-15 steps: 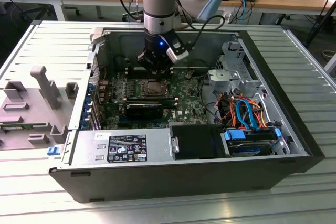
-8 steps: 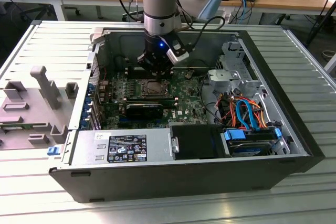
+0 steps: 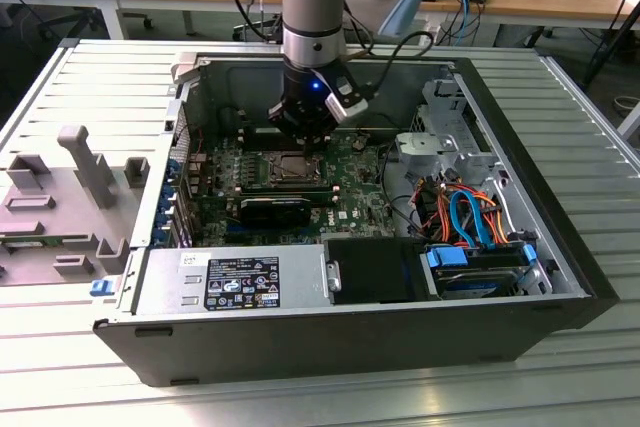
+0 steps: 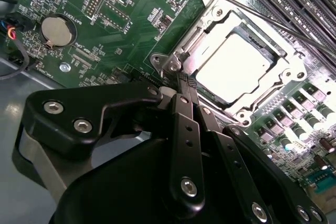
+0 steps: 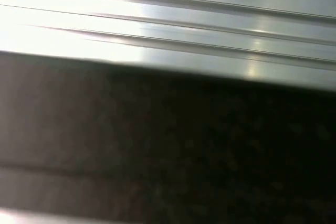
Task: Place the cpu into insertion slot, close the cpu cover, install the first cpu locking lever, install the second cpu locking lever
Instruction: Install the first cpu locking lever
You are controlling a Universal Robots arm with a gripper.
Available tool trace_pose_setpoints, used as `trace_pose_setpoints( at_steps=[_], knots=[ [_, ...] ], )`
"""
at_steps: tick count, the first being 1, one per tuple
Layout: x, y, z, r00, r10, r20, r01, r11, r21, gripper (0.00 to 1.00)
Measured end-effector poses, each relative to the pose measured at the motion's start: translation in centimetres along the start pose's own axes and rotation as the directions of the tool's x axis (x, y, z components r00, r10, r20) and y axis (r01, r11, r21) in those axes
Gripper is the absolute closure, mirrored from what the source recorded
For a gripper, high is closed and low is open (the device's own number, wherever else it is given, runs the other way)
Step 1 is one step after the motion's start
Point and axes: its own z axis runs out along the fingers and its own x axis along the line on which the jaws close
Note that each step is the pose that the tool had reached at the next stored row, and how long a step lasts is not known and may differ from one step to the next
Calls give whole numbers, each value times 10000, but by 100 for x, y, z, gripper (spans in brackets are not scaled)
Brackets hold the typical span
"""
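An open black desktop computer case [image 3: 560, 277] lies on its side on a ribbed aluminium table [image 3: 90, 77], with the grey and blue robot arm [image 3: 320, 7] reaching down into it from the far side. The black two-finger gripper [image 4: 185, 83] hangs just above the green circuit board [image 4: 126, 35], its fingers [image 4: 185, 108] pressed together with nothing between them, their tips at the corner of the square metal-rimmed insertion slot [image 4: 210, 22]. In the second wrist view the small flat square cpu with its silver-grey metal top [image 4: 239, 64] lies seated in that slot, glaring bright under the light. The thin silvery cpu cover frame [image 4: 207, 35] lies down flat around the chip, its square window showing the chip's top. A thin metal locking lever [image 4: 273, 22] runs along the far edge of the socket. A round silver coin battery [image 4: 56, 30] sits on the board well apart from the socket. In the exterior view the socket [image 3: 290, 169] sits near the board's middle, just in front of the gripper [image 3: 300, 132], with a grey metal power supply box [image 3: 235, 282] at the case's near edge and blue and orange cables [image 3: 470, 217] toward the exterior view's right.
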Motion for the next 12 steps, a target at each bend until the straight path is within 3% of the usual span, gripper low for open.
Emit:
trace_pose_setpoints(
  at_steps=[7, 8, 9, 10, 12],
  knots=[
    [7, -5, 7, 10000, -3, 4, 3, 10000, -47, 89],
    [9, 0, -8, 10000, -1, 22, 1, 10000, -47, 89],
    [10, 5, -63, 10000, 1, 91, 0, 10000, -80, 89],
    [14, 3, -108, 10000, 0, 98, 1, 10000, -63, 89],
    [67, 8, -138, 9999, 0, 156, 1, 10000, -54, 89]
  ],
)
